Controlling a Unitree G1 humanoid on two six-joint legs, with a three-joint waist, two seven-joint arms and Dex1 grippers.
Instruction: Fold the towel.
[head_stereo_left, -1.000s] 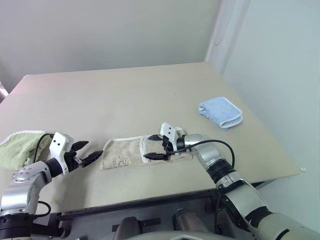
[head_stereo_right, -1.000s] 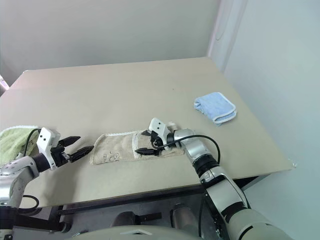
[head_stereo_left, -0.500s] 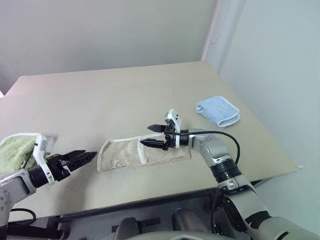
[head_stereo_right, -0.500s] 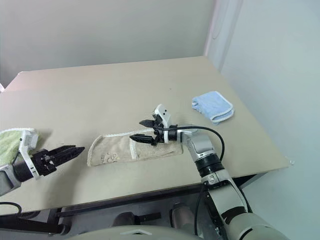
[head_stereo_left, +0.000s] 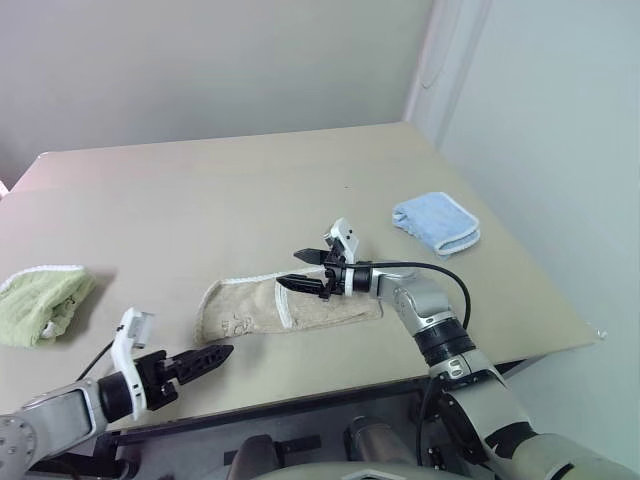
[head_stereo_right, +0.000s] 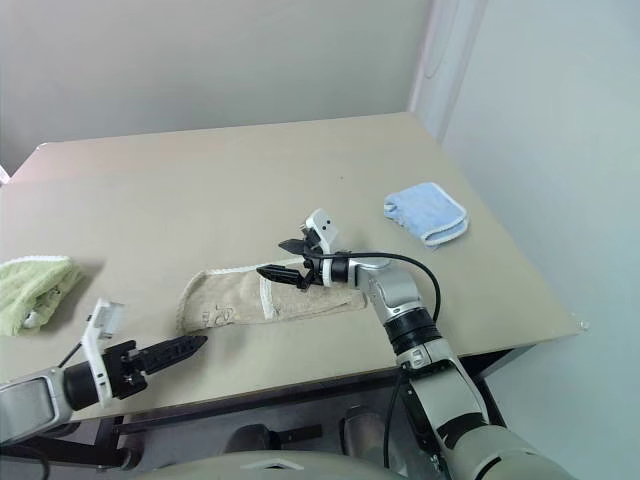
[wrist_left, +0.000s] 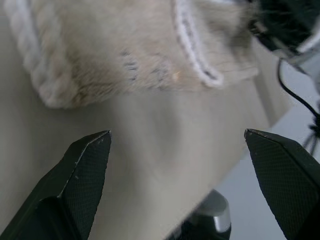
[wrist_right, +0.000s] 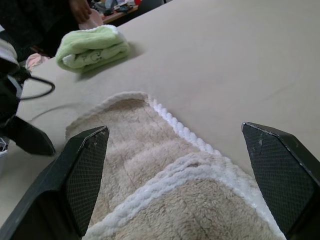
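The beige towel (head_stereo_left: 290, 303) lies on the table as a long folded strip, its white corded edge crossing the middle and small dark lettering near its left end. My right gripper (head_stereo_left: 290, 270) hovers open just above the towel's middle, pointing left with nothing between its fingers. In the right wrist view the towel (wrist_right: 165, 200) lies under the spread fingers. My left gripper (head_stereo_left: 207, 357) is open and empty near the table's front edge, in front of the towel's left end and apart from it. The left wrist view shows the towel (wrist_left: 125, 60) ahead of that gripper.
A light green folded cloth (head_stereo_left: 42, 300) lies at the far left of the table. A light blue folded cloth (head_stereo_left: 437, 222) lies at the right. The table's front edge (head_stereo_left: 330, 385) runs close behind my left gripper, and the table (head_stereo_left: 220, 200) is bare beyond the towel.
My left gripper has drawn back from beside the green cloth toward the front edge and to the right, rolling as it went. My right gripper has lifted slightly off the towel.
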